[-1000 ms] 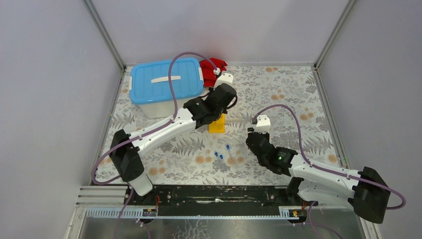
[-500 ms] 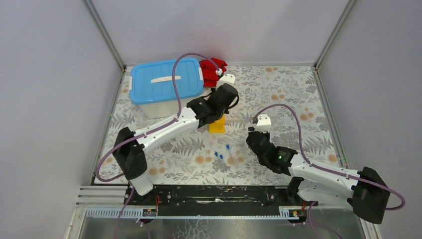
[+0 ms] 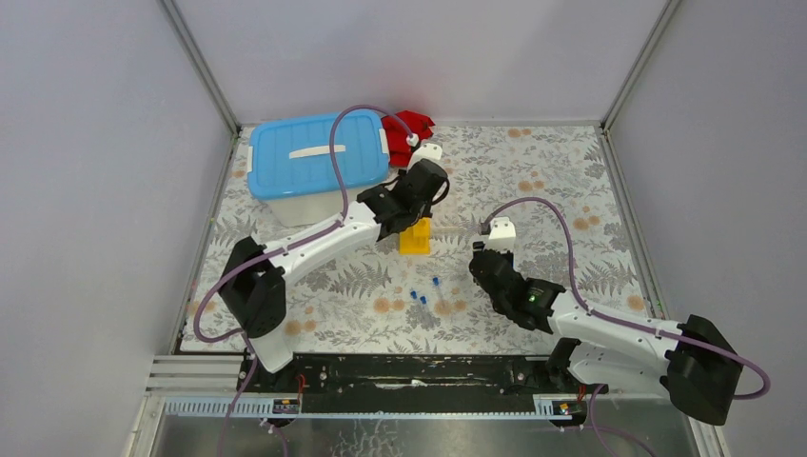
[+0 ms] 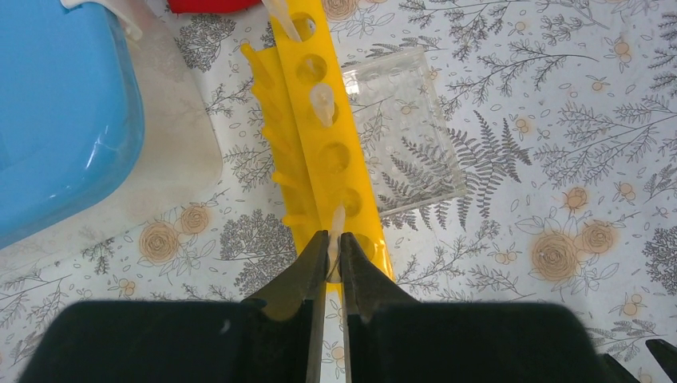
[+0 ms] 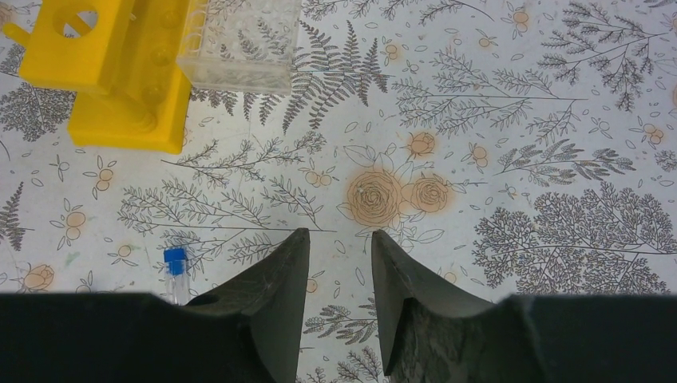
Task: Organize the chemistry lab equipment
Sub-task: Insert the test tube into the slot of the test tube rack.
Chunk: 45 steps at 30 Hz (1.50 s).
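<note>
Bench (image 3: pixel 571 171) room is widest at the right of the overhead view, where the flowered surface runs from the right arm up to the back wall. The upper left is crowded. The tub (image 3: pixel 314 162), white with a blue lid, sits in the back-left corner close to the walls (image 3: pixel 114 190), and a red thing (image 3: pixel 411 126) lies just beside its right end.

In the left wrist view the yellow rack (image 4: pixel 327 152) runs from the top of the frame down to the centre. Only a narrow strip of bench separates it from the tub's wall at the left. The clear holder (image 4: pixel 407 136) lies against the rack's right edge.

The left claw (image 4: pixel 334 237) is clenched on a thin pale tube (image 4: pixel 338 217), held over the near end of the rack, at the bottom centre of the frame. Other tubes (image 4: pixel 322 104) stand in holes farther up the rack.

The right claw (image 5: pixel 339 239) is released, fingers apart with nothing between them. It hangs over the bench, well apart from the rack and holder in the upper left of its view. One blue-capped tube (image 5: pixel 175 267) lies just beside its left finger, at lower left.

Seen from overhead, a few loose tubes (image 3: pixel 420 298) lie below the rack — between the two arms.
</note>
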### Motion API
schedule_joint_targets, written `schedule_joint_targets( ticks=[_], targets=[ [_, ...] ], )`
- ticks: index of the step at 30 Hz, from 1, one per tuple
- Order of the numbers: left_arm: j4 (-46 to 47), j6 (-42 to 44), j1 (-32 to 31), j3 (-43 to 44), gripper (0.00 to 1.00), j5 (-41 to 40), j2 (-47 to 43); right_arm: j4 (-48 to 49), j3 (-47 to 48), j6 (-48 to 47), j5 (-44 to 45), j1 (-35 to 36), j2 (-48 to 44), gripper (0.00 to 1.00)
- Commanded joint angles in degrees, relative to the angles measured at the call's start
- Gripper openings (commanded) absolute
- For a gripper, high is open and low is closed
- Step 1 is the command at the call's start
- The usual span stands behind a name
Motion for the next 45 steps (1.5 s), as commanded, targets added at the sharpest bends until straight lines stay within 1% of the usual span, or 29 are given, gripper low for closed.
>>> schedule_joint_targets(
  ticks=[1, 7, 12, 22, 25, 29, 31, 35, 38, 42, 45],
  targets=[
    [3.74, 0.12, 0.99, -0.5, 0.12, 1.56, 1.11, 2.64, 1.28, -0.33, -0.43, -0.7, 0.66, 0.41],
    [4.09, -0.12, 1.83, -0.56, 0.13, 2.82, 2.31, 2.87, 1.4, -0.48, -0.76, -1.13, 1.38, 0.41],
    [3.98, -0.06, 2.27, -0.09, 0.18, 3.71, 3.45, 2.82, 1.36, -0.48, -1.23, -1.49, 1.96, 0.41],
    [3.65, -0.14, 2.76, 0.54, 0.23, 4.52, 5.0, 4.98, 1.27, -0.52, -1.99, -2.1, 2.69, 0.4],
    [3.65, -0.31, 2.85, 0.5, 0.27, 4.72, 5.25, 5.08, 1.36, -0.55, -2.13, -2.2, 3.01, 0.4],
    [3.58, -0.58, 2.86, 0.7, 0.41, 4.65, 5.14, 5.06, 1.53, -0.51, -2.19, -2.27, 3.24, 0.4],
    [3.43, -0.71, 2.9, 1.0, 0.45, 4.57, 4.97, 5.02, 1.66, -0.52, -2.1, -2.3, 3.38, 0.41],
    [2.76, -1.09, 2.87, 1.62, 0.5, 4.57, 3.96, 4.21, 2.23, -0.35, -1.84, -2.39, 3.53, 0.42],
    [2.36, -1.65, 2.93, 1.54, 0.52, 4.64, 2.39, 3.78, 2.49, -0.32, -1.48, -2.38, 3.03, 0.43],
    [2.25, -2.76, 2.93, 0.5, 0.55, 4.61, -1.27, 1.09, 3.37, 0.22, -1.11, -2.39, 2.94, 0.45],
    [2.08, -3.73, 2.83, -1.14, 0.56, 4.33, -4.84, 0.48, 3.58, 1.4, -1.03, -2.38, 3.19, 0.49]
  ],
)
